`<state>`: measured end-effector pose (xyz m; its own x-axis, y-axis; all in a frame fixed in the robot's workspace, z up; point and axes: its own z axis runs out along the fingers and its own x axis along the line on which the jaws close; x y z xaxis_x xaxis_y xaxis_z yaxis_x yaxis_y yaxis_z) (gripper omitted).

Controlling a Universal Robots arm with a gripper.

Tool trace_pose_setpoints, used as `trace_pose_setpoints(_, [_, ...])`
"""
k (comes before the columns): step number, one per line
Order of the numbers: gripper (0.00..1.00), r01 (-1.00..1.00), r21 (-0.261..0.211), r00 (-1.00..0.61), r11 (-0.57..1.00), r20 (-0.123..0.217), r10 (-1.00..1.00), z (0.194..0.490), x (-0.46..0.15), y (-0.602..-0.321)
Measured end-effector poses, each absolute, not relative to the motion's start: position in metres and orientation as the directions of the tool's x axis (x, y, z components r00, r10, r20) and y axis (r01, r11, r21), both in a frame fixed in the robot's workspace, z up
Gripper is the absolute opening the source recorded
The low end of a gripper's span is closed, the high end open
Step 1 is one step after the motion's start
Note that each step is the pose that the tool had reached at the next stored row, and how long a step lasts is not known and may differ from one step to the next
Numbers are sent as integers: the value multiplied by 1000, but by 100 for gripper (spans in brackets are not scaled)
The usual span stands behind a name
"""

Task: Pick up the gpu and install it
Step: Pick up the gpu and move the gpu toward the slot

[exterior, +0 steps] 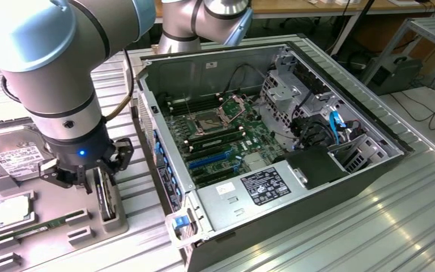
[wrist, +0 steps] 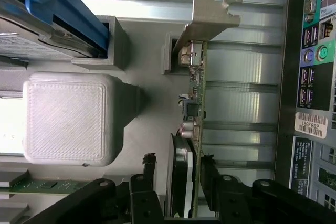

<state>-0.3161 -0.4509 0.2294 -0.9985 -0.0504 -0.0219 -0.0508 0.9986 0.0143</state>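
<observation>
While the gpu [wrist: 193,103] stands edgewise beside the computer case [wrist: 310,77], the end effector [wrist: 178,161] straddles it, seemingly open.

gpu [wrist: 193,103]: green board edge, black cooler face, silvery bracket [wrist: 210,17].
Gripper [exterior: 89,180]: black; blue light [exterior: 81,152] glowing on the wrist above it.
Tray [wrist: 65,116] beside the computer case [exterior: 338,187]: pale grey, fine ribbed print lines.
Inside the dark grey case: green motherboard [exterior: 233,141], blue slots [exterior: 206,160].
Table [exterior: 399,226] under the case: silvery, striped with grooves.
</observation>
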Motion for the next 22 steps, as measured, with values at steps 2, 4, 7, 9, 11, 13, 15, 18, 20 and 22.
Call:
trace_pose_setpoints(2, [38,-51,14,-998,999,-22,-50,229,-316,-451])
trace_pose_setpoints(4, [29,-51,14,-998,999,-22,-50,229,-316,-451])
trace_pose_setpoints(7, [28,-51,14,-999,999,-22,-50,230,-316,-451])
trace_pose_setpoints(9, [28,-51,14,-998,999,-22,-50,249,-316,-451])
trace_pose_setpoints(11, [28,-51,16,-998,999,-22,-50,286,-316,-451])
trace_pose_setpoints(13, [28,-51,16,-998,999,-22,-50,297,-316,-451])
trace_pose_setpoints(15, [28,-51,16,-998,999,-22,-50,301,-316,-451])
trace_pose_setpoints(18, [28,-51,16,-998,999,-22,-50,305,-316,-451])
trace_pose_setpoints(20, [28,-51,16,-998,999,-22,-50,309,-316,-451])
trace_pose_setpoints(22, [28,-51,16,-998,999,-22,-50,314,-316,-451])
